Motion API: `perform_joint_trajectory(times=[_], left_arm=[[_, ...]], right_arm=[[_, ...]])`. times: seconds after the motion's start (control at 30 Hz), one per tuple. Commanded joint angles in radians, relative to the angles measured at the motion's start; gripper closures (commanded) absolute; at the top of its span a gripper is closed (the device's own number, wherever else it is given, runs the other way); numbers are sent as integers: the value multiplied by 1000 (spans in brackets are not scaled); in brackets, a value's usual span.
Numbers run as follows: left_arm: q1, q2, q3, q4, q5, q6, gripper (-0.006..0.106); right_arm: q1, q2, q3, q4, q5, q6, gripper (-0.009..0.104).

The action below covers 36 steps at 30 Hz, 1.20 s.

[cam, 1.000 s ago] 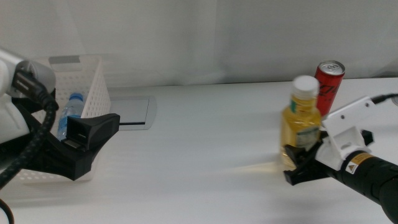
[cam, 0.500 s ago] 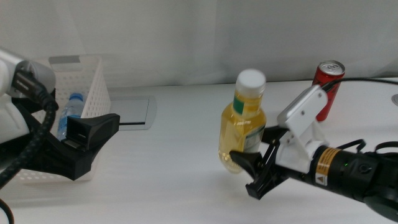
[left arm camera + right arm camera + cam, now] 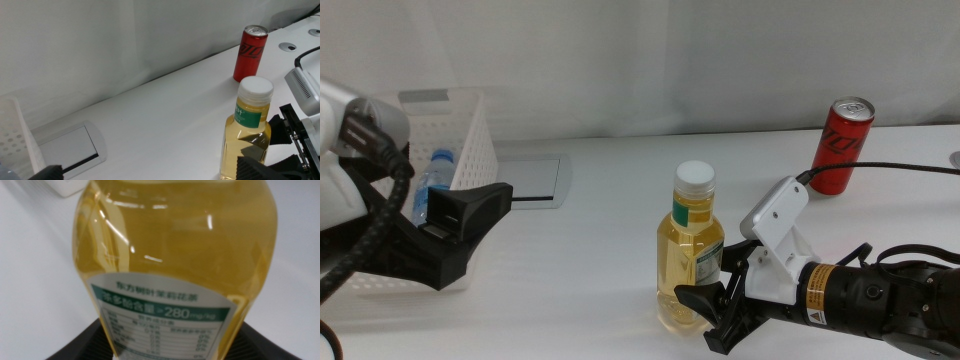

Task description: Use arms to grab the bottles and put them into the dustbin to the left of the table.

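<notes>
Yellow-liquid bottle (image 3: 172,265) — label reads "280mg/kg" — in right claw (image 3: 705,315)

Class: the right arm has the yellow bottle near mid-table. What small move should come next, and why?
Probably open the right gripper and back off: the yellow bottle stands upright mid-table, and the left gripper waits open beside the dustbin, likely to take it over.

table (image 3: 620,240): white | on it: grey panel (image 3: 533,180), red can (image 3: 841,145), yellow bottle (image 3: 691,262), dustbin (image 3: 455,140)
</notes>
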Motion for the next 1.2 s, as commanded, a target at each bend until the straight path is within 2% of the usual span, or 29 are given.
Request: perform_joint_trajectory(times=[0.0,0.2,0.3,0.43,0.47,0.53,0.6,0.63,0.9,1.17], left_arm=[[-4,1,4,-4,1,2,11],[-4,1,4,-4,1,2,11],[-4,1,4,-4,1,2,11],[-4,1,4,-4,1,2,11],[-4,1,4,-4,1,2,11],[-4,1,4,-4,1,2,11],[-4,1,4,-4,1,2,13],[-4,1,4,-4,1,2,13],[-4,1,4,-4,1,2,13],[-4,1,4,-4,-1,4,13]], right_arm=[[-1,-3,-19,2,-83,5,97],[-1,15,-19,-3,-82,5,97],[-1,15,-19,-40,-82,5,97],[-1,15,-19,-40,-82,7,88],[-1,15,-19,-40,-82,7,83],[-1,15,-19,-40,-82,7,61],[-1,15,-19,-38,-73,23,25],[-1,13,-19,-36,-69,36,20],[-1,-121,-19,-31,71,58,19],[-1,-415,-19,-31,474,165,19]])
